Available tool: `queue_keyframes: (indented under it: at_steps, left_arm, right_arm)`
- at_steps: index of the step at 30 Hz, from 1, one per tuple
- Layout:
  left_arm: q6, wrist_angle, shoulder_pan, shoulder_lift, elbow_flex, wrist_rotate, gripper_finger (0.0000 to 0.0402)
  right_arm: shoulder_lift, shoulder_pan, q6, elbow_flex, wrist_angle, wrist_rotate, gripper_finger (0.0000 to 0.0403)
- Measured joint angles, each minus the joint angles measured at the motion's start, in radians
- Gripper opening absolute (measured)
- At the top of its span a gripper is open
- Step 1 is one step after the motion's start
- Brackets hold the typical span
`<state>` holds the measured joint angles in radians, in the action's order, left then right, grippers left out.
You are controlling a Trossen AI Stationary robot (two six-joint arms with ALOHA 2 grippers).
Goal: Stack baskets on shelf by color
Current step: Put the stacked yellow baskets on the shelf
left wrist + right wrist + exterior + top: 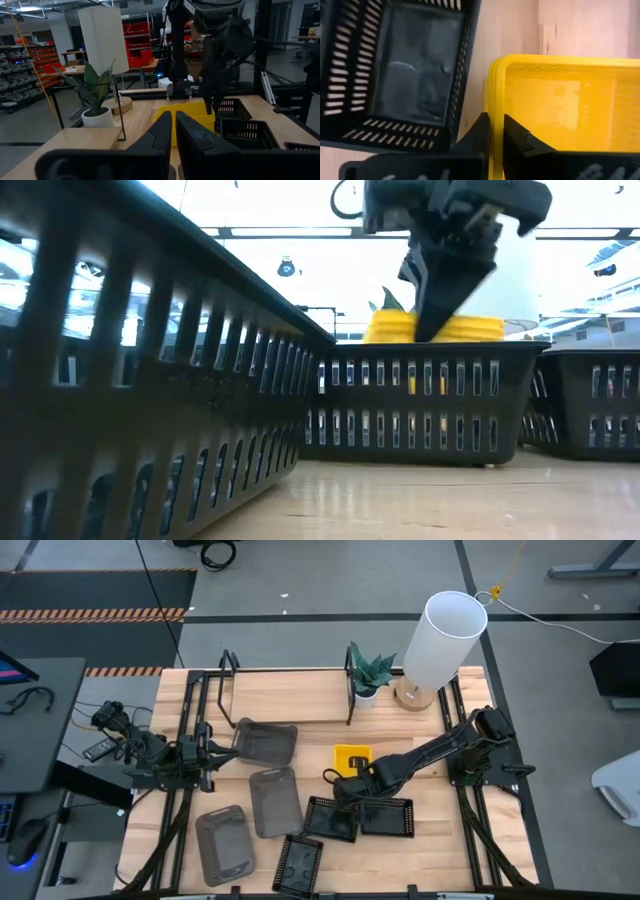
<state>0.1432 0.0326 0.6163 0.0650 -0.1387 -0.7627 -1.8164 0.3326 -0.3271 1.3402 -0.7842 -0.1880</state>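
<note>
We see the right gripper clamped on the rim of the yellow baskets at table centre, so we judge lifting them toward the shelf at twelve o'clock comes next; the left gripper waits, closed.

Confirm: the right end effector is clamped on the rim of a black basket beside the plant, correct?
Not black. The right end effector is shut on the rim of the yellow basket, as the right wrist view shows. It does sit near the plant.
</note>
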Motion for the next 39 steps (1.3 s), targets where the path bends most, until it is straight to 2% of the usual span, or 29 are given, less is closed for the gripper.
queue_keyframes:
  at_steps: [9, 13, 24, 33, 39]
  left_arm:
    - [0.0, 0.0, 0.0, 0.0, 0.0, 0.0, 0.0034]
    - [0.0, 0.0, 0.0, 0.0, 0.0, 0.0, 0.0028]
    - [0.0, 0.0, 0.0, 0.0, 0.0, 0.0, 0.0039]
    - [0.0, 0.0, 0.0, 0.0, 0.0, 0.0, 0.0028]
    - [0.0, 0.0, 0.0, 0.0, 0.0, 0.0, 0.0035]
  right_arm:
    - [0.0, -0.014, 0.178, 0.049, 0.016, -0.1, 0.0021]
    - [0.0, -0.054, 0.247, 0.051, 0.039, -0.106, 0.0022]
    - [0.0, -0.212, 0.404, 0.051, 0.109, -0.107, 0.0023]
    - [0.0, -0.381, 0.517, 0.052, 0.152, -0.107, 0.0024]
    - [0.0, -0.44, 0.59, 0.052, 0.192, -0.099, 0.0025]
